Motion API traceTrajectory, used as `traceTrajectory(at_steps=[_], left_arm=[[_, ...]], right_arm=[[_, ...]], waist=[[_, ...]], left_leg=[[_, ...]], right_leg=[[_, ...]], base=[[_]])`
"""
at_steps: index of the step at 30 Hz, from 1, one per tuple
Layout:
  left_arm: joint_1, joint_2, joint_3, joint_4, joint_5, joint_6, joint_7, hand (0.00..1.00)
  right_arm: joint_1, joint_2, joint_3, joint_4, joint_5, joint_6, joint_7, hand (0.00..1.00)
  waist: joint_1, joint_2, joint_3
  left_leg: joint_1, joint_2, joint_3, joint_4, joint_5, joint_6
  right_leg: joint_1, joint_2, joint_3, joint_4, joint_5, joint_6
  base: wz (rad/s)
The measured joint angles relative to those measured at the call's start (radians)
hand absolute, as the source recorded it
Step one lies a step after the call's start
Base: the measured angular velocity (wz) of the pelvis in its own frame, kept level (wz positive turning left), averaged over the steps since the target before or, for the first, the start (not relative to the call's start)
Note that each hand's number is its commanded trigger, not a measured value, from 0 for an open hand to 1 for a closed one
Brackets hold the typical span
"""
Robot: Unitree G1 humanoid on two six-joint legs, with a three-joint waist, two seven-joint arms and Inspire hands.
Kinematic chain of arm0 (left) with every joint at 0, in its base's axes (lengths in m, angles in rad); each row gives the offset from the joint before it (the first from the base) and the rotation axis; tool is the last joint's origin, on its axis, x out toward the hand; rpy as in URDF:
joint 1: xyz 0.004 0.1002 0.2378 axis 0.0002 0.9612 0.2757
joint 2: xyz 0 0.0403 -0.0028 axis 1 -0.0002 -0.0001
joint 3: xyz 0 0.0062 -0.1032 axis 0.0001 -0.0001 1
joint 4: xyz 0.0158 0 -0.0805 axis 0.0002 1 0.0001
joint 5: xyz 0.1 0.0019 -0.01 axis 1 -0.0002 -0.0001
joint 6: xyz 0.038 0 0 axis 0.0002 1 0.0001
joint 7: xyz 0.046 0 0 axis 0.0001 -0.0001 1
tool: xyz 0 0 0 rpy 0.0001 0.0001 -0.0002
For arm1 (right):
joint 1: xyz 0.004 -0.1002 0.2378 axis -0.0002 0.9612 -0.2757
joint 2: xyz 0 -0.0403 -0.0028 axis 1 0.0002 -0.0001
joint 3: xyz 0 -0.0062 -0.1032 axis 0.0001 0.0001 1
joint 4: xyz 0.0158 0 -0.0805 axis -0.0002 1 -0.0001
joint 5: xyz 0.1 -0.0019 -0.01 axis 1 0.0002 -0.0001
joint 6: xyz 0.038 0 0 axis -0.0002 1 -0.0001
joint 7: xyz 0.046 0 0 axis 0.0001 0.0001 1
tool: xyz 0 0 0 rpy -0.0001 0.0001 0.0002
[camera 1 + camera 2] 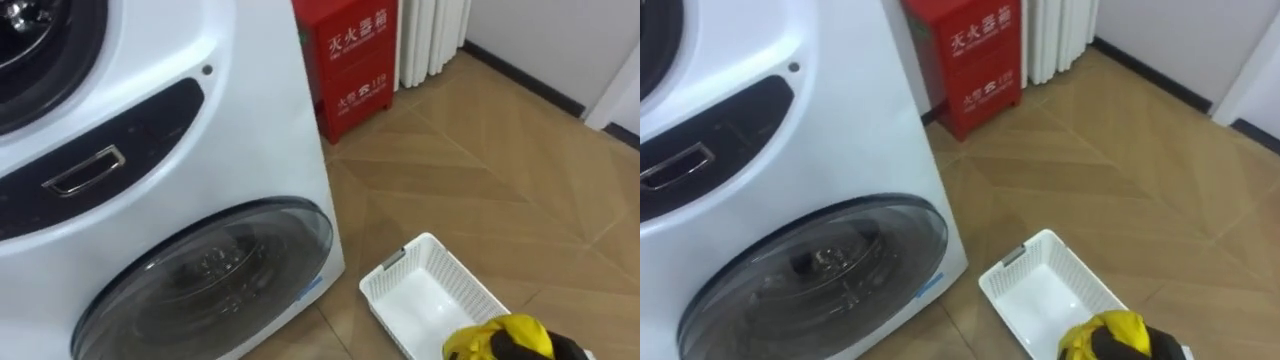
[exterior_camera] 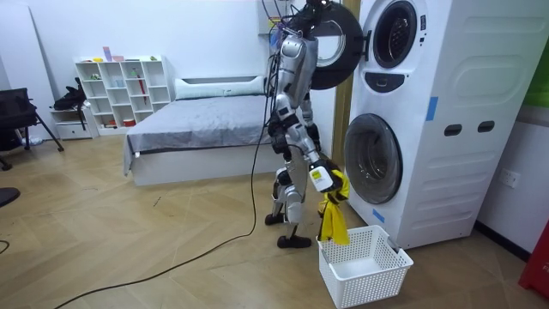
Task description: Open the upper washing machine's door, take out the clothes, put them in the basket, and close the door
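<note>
You're seeing the robot standing on the wooden floor in front of 2 stacked washing machines (image 2: 412, 129). Its right hand (image 1: 538, 351) is showing at the near right, fingers curling round a yellow cloth (image 1: 497, 333) and gripping it. The cloth is hanging down from that hand above the near end of the white basket (image 1: 425, 295), which is sitting on the floor just right of the lower machine. The lower round door (image 1: 220, 270) is sitting closed, while the upper door (image 2: 330, 47) is standing open. A red cabinet (image 1: 350, 60) is standing close beside the machines.
</note>
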Motion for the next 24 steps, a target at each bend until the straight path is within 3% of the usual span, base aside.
traceTrajectory(at_steps=[4, 5, 6, 7, 14, 24], left_arm=[[-0.001, 0.0, -0.004, 0.003, -0.034, -0.002, 0.001, 0.0], [-0.001, 0.0, -0.004, 0.003, -0.04, -0.002, 0.001, 0.0], [-0.001, 0.0, -0.004, 0.003, -0.059, -0.002, 0.001, 0.0], [-0.002, -0.001, -0.004, 0.003, -0.072, -0.002, 0.001, 0.0], [-0.002, -0.007, -0.004, 0.002, -0.076, -0.003, 0.015, 0.0], [-0.002, -0.015, -0.006, 0.006, -0.098, -0.003, 0.023, 0.0]], right_arm=[[-0.015, 0.0, 0.001, 0.0, -0.012, -0.013, -0.03, 1.0], [-0.016, 0.001, 0.002, -0.004, -0.016, -0.014, -0.039, 0.93], [-0.017, 0.002, 0.007, -0.007, -0.019, -0.02, -0.046, 0.22], [-0.017, 0.002, 0.013, -0.009, -0.019, -0.027, -0.056, 0.0], [-0.029, 0.003, 0.039, -0.026, -0.037, -0.05, -0.102, 0.0], [-0.025, 0.004, 0.086, -0.002, -0.035, -0.053, -0.115, 0.0]], waist=[[0.015, -0.011, 0.0077], [0.016, -0.016, 0.0088], [0.016, -0.022, 0.0085], [0.017, -0.027, 0.0075], [0.038, -0.037, 0.0042], [0.058, -0.04, 0.002]], left_leg=[[-0.014, 0.001, -0.002, 0.0, 0.004, 0.0], [-0.023, 0.001, -0.006, 0.001, 0.006, 0.001], [-0.036, -0.001, -0.014, 0.0, 0.011, 0.002], [-0.049, -0.005, -0.026, -0.001, 0.017, 0.004], [-0.07, -0.011, -0.034, -0.004, 0.027, 0.011], [-0.081, -0.012, -0.064, -0.002, 0.037, 0.012]], right_leg=[[-0.008, -0.005, -0.013, 0.0, -0.001, -0.002], [-0.012, -0.009, -0.024, 0.0, -0.002, -0.003], [-0.021, -0.015, -0.036, 0.0, -0.003, -0.003], [-0.029, -0.021, -0.048, 0.0, -0.003, -0.003], [-0.036, -0.036, -0.077, -0.003, -0.003, -0.002], [-0.03, -0.047, -0.112, -0.007, -0.005, -0.004]], base=[[0.12], [0.28], [0.4], [0.33], [0.17], [0.11]])
